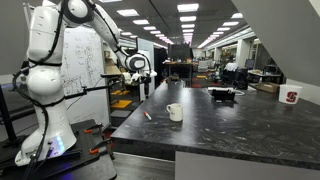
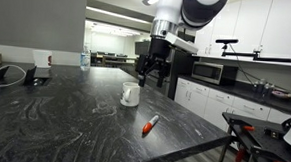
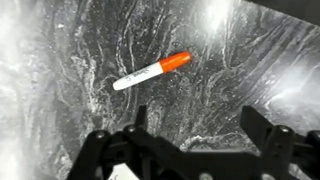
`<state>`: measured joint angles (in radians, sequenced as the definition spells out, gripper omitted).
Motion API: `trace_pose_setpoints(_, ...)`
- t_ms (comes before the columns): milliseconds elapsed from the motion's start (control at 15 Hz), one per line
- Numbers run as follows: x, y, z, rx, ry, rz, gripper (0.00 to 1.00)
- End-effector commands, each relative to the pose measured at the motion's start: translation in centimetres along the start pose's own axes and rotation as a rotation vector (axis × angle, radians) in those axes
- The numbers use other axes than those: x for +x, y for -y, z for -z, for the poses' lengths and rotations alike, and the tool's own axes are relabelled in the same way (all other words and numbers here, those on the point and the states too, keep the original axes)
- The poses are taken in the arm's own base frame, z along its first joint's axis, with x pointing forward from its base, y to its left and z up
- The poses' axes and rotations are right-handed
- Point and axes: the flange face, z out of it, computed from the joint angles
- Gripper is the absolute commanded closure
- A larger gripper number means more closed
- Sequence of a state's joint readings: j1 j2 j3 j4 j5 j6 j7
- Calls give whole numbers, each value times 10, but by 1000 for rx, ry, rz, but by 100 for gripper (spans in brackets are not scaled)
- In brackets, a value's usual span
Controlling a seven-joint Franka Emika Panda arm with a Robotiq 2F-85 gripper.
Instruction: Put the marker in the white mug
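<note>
Marker [image 2: 150, 123] is laid flat on the dark counter [image 2: 53, 126], close to the near edge in an exterior view. The white mug [image 2: 131, 94] is stood upright just behind it, not touching it. Farther back, the gripper [image 2: 153, 79] is held above the counter. The jaws are spread wide, and nothing is gripped or touched. In the wrist view, a white barrel and an orange-red cap are shown.

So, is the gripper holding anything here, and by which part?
Nothing is held. The gripper is open and empty; the marker lies flat on the countertop, apart from it.
</note>
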<state>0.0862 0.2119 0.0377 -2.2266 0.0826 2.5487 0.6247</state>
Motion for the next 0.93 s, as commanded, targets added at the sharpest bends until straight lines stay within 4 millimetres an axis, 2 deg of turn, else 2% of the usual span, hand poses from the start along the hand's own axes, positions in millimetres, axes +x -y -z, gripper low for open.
trace_pose_setpoints(0,9,-9,-18,-20,14,-120,0)
trace_pose_setpoints(267,10,-24,-45,-14,86,-218,0)
trace_pose_setpoints(467,6,-34,-66,-23,74,-302,0)
trace_pose_setpoints(667,6,-40,-76,-16,30,-393,0)
trace_pose_setpoints(867,-3,-43,-88,1,-2,-464,0)
